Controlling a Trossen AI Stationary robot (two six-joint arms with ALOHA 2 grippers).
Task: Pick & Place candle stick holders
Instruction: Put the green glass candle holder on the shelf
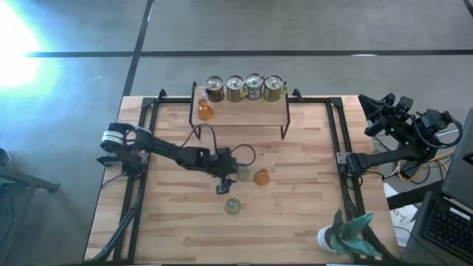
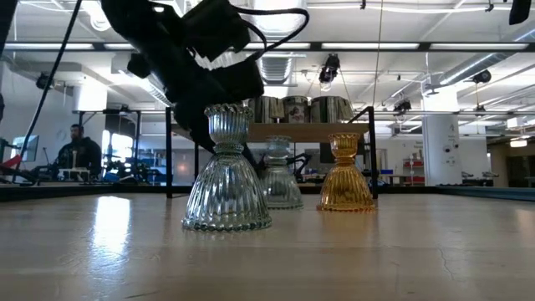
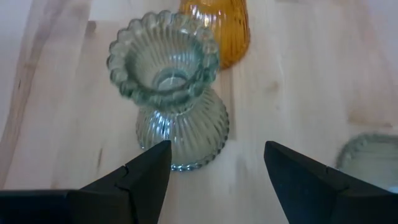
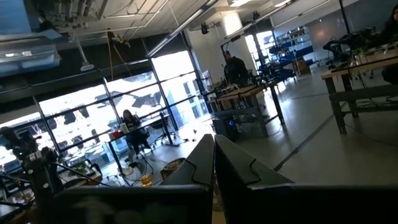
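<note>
Four silvery can-like holders [image 1: 244, 88] stand in a row on a small wooden shelf [image 1: 240, 112] at the far side, with an amber glass holder [image 1: 205, 111] on its left end. Mid-table stand a pale green glass holder [image 3: 168, 87], an amber one [image 1: 261, 176] just to its right, and another pale green one [image 1: 233, 206] nearer the front edge. My left gripper [image 3: 214, 149] is open and slants down, its fingertips just short of the first green holder's base. My right gripper [image 4: 214, 155] is shut, raised off the table's right side.
A white pot with teal leaves [image 1: 347, 236] stands at the table's near right corner. Black frame rails [image 1: 336, 140] run along the table's left and right sides. Bare wood lies in front of the shelf and toward the near edge.
</note>
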